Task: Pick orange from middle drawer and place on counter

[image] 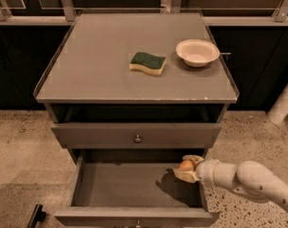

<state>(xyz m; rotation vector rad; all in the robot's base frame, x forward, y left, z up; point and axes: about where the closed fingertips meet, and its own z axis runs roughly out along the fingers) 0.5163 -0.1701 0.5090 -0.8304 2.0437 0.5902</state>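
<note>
Clamping the orange (186, 164) in the gripper (187, 169), fingers closed snugly around the fruit, only its top showing between them. Hanging at the right rear of the open middle drawer (120, 186), close by its right wall and just below the shut upper drawer (96, 136) with its round knob (138, 138). Throwing a dark shadow into the drawer, below and to the left; apparently clear of the bottom, though hard to be sure. Reaching in from the right on a white arm (253, 177). Up on the counter (96, 70): a green-and-yellow sponge (148, 63) near the middle, a white bowl (197, 52) to its right, apart from it, about halfway along the right edge.
</note>
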